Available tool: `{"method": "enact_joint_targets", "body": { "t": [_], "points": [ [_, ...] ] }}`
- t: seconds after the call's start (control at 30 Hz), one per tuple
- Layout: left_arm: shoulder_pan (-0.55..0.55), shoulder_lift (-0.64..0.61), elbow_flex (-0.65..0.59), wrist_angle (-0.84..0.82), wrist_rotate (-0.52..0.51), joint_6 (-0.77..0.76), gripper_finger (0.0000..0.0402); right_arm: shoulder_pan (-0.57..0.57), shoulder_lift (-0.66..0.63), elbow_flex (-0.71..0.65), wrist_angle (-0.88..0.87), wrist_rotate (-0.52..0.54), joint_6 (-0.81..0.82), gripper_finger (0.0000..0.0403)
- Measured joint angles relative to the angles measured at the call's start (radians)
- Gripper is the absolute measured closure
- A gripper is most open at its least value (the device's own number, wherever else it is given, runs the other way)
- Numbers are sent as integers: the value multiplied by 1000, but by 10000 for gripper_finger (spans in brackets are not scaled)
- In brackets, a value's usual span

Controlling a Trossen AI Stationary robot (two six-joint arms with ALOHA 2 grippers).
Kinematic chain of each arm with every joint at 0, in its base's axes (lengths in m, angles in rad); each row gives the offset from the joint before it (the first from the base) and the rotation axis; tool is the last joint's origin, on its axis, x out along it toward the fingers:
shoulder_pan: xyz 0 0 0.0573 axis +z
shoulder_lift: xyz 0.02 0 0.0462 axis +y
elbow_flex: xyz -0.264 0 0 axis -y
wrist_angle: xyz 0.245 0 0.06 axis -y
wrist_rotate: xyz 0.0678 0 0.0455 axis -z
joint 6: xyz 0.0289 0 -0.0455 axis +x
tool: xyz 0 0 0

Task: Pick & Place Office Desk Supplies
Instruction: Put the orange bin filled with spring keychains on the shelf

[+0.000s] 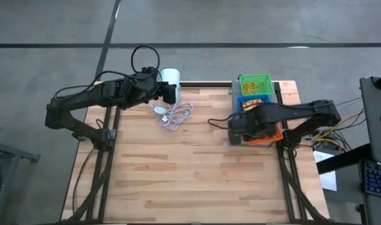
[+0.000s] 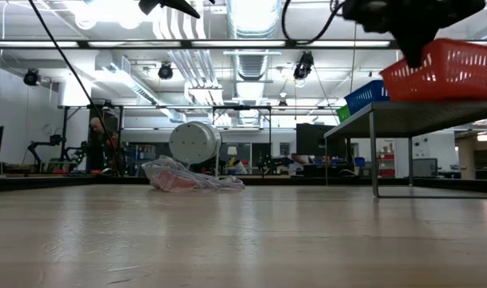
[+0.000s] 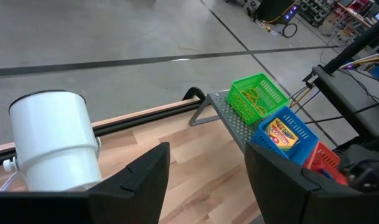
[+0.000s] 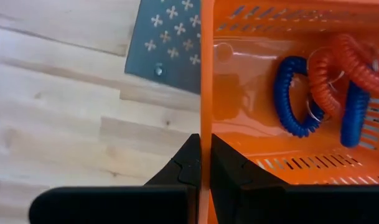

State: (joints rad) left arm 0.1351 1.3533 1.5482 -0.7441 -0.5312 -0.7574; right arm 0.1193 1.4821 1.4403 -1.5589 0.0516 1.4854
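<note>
My right gripper [image 4: 206, 155] is shut on a red-orange basket [image 4: 289, 93] over the near end of the grey perforated tray [image 3: 229, 115] at the table's right. Blue and red coiled bands [image 4: 313, 93] lie inside the basket. On the tray behind it stand a blue basket [image 3: 285, 134], which holds a crayon box [image 3: 281, 134], and a green basket [image 3: 257, 96]. My left gripper [image 3: 205, 168] hangs open at the far left, beside the white cylinder [image 3: 52, 137], touching nothing. My right gripper pinches the red-orange basket's wall on the table's left side [image 4: 206, 118], one finger inside the basket and one outside. The fingers point down from above. The basket [image 2: 451, 68] is slightly tilted at the tray's top; whether it rests there I cannot tell.
The white cylinder [image 1: 170, 76] lies at the table's far edge, and its coiled cord [image 1: 174, 115] is spread on the wood in front of it. The tray stands on legs [image 2: 373, 152] above the table. Bare wood fills the middle and the near half.
</note>
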Motion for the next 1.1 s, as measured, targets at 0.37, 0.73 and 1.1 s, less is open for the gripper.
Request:
{"method": "enact_joint_targets", "body": {
  "t": [0.37, 0.73, 1.1],
  "points": [
    [0, 0, 0, 0, 0, 1, 190, -50, 51, 20, 2, 30, -45, 390],
    [0, 0, 0, 0, 0, 2, 190, -97, 43, 123, 17, 83, -49, 390],
    [0, 0, 0, -1, 0, 2, 190, -101, 70, 97, 10, 79, -53, 390]
  ]
}}
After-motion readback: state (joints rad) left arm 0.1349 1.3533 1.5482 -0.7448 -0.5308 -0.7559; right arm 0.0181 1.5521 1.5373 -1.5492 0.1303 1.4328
